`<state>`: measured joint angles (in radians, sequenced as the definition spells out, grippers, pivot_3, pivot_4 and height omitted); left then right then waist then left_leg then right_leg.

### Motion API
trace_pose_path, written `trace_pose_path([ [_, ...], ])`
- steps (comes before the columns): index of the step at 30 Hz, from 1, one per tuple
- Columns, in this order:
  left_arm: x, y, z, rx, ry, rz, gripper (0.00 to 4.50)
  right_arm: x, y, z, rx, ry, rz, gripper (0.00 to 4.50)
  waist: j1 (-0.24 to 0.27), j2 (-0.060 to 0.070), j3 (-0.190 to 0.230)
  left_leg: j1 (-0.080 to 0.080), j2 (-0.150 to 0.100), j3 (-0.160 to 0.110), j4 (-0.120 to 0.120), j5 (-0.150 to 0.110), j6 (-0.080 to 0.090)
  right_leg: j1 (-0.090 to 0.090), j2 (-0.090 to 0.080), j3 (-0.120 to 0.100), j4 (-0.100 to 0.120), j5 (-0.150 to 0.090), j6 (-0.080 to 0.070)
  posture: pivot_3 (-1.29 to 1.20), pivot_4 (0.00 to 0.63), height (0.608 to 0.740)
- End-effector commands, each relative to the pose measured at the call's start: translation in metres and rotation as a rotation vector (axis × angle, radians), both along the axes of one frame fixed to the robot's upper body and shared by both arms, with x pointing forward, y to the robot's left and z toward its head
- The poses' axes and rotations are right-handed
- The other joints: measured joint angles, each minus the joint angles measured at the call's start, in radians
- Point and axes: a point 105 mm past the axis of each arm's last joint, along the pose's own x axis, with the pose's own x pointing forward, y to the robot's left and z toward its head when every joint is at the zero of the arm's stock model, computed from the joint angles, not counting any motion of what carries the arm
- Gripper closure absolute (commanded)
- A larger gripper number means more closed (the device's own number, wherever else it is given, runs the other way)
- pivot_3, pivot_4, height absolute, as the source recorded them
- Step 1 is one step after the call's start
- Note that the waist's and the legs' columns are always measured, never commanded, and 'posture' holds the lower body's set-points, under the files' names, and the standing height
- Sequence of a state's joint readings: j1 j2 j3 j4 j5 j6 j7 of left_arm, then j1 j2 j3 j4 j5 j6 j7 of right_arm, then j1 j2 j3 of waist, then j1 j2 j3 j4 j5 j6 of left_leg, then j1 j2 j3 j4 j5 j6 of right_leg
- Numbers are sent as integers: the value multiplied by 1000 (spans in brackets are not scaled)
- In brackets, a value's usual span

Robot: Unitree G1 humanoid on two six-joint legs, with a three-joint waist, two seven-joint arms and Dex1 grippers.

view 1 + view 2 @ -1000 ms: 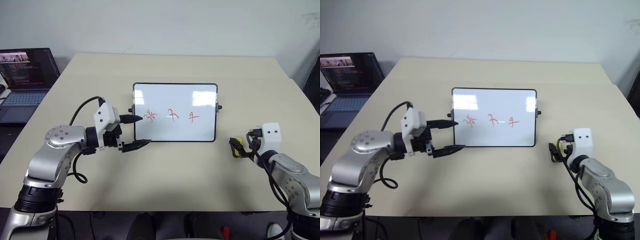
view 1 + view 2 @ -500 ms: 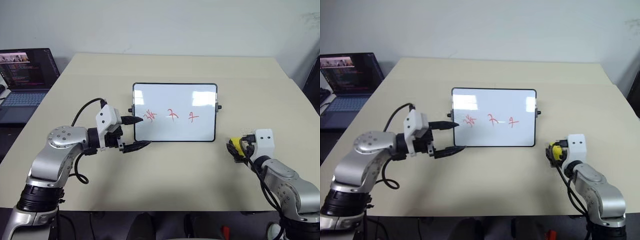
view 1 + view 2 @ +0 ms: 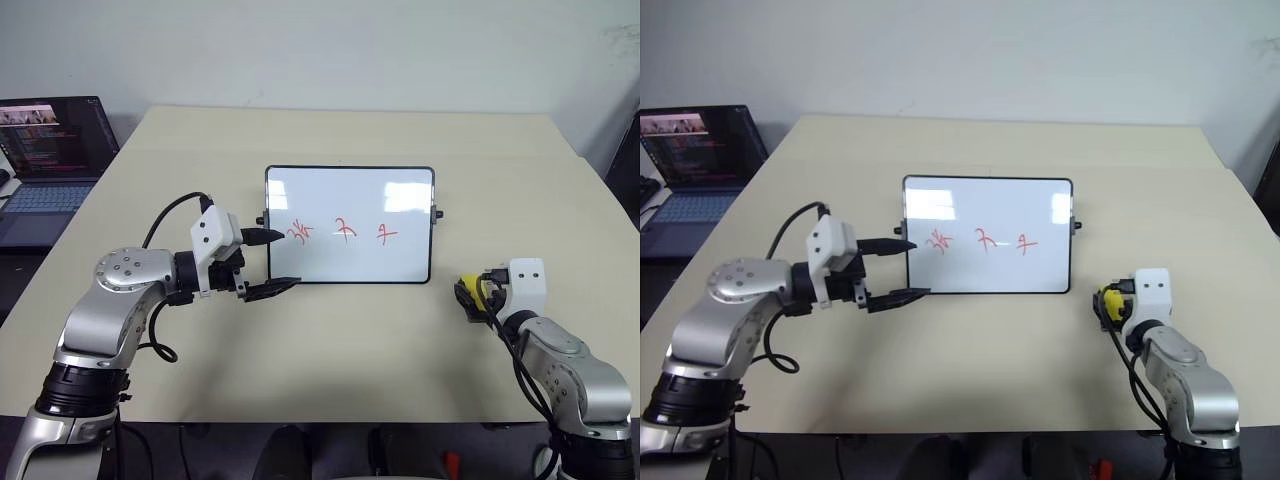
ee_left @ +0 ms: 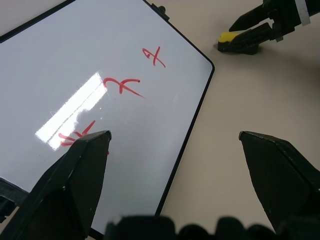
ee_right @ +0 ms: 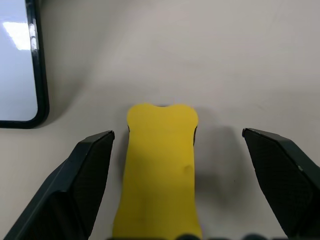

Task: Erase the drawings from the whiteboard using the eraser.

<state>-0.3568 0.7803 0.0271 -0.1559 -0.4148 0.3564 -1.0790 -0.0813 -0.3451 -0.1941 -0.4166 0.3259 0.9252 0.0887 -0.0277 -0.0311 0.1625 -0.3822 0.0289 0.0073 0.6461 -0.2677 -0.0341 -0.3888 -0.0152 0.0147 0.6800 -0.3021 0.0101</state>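
From the head views, the whiteboard [image 3: 350,225] stands in the middle of the table [image 3: 350,135], with the drawings [image 3: 343,232] in a row across it in red. The left gripper [image 3: 268,264] hovers at the board's near left corner, its fingers spread, one over the board's left edge and one off it above the table. The eraser [image 3: 471,293] lies on the table to the right of the board, apart from it, and the right gripper [image 3: 474,296] sits at it. A laptop [image 3: 50,160] stands open at the far left. In the left wrist view, the spread fingers [image 4: 75,185] straddle the board's near edge. In the right wrist view, the eraser lies between the right gripper's parted fingers [image 5: 80,180], with a gap on each side.
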Motion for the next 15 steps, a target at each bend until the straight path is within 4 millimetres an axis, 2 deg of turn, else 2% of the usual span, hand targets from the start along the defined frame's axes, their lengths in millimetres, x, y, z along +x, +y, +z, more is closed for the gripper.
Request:
trace_pose_path([
  [1, -1, -1, 8, 0, -48, -1, 0, 4, 0, 11, -8, -47, 5, 1279, 0, 0, 0, 0, 0, 0, 0, 0, 0, 0, 0, 0, 0, 0, 0, 0, 150, 740],
  [6, -2, 0, 6, -2, -45, 10, 0, 6, 1, 9, -9, -42, 10, 3079, 0, 0, 0, 0, 0, 0, 0, 0, 0, 0, 0, 0, 0, 0, 0, 0, 150, 740],
  [7, -2, 0, 6, -2, -44, 12, 0, 6, 2, 9, -10, -39, 14, 3206, 0, 0, 0, 0, 0, 0, 0, 0, 0, 0, 0, 0, 0, 0, 0, 0, 150, 740],
  [11, -4, 3, 4, -6, -32, 42, 0, 6, 3, 8, -13, -38, 20, 3207, 0, 0, 0, 0, 0, 0, 0, 0, 0, 0, 0, 0, 0, 0, 0, 0, 150, 740],
  [15, -8, 15, -2, -28, 2, 158, 0, 6, 4, 15, -62, -74, 71, 3208, -1, 0, 0, 0, 0, 0, 0, 0, 0, 0, 0, 0, 0, 0, 0, 0, 150, 740],
])
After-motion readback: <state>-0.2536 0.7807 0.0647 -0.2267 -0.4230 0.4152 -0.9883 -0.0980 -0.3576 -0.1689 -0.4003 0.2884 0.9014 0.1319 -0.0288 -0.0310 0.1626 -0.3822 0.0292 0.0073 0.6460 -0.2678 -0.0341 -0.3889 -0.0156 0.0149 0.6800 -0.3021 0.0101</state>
